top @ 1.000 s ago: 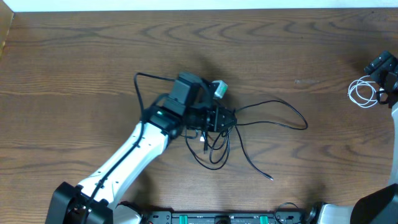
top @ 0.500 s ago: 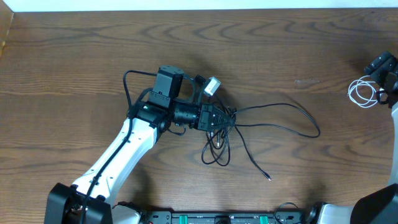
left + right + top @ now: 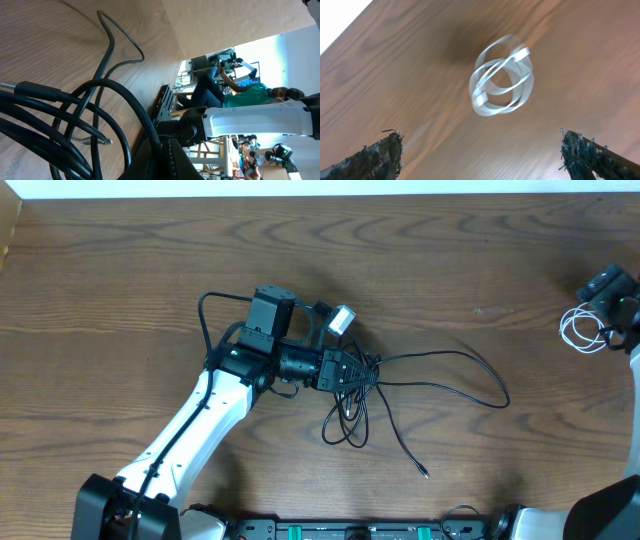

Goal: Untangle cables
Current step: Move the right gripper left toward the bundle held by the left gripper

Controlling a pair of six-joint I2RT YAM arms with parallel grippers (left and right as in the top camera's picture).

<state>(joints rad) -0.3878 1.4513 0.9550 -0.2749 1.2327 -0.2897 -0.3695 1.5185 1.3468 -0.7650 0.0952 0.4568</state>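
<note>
Black cables (image 3: 40,150) pinched tight in L pincer (image 3: 358,370); R pincer (image 3: 480,150) spread wide, just by white cable (image 3: 501,82).

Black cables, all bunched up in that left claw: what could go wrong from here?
1. The left gripper is shut on several strands of the black cables at once, so pulling may tighten the knot rather than loosen it.
2. A loose plug end hangs below the left gripper and could snag the loops if dragged.
3. The right gripper hangs open over the thin white cable; closing might miss it.
</note>
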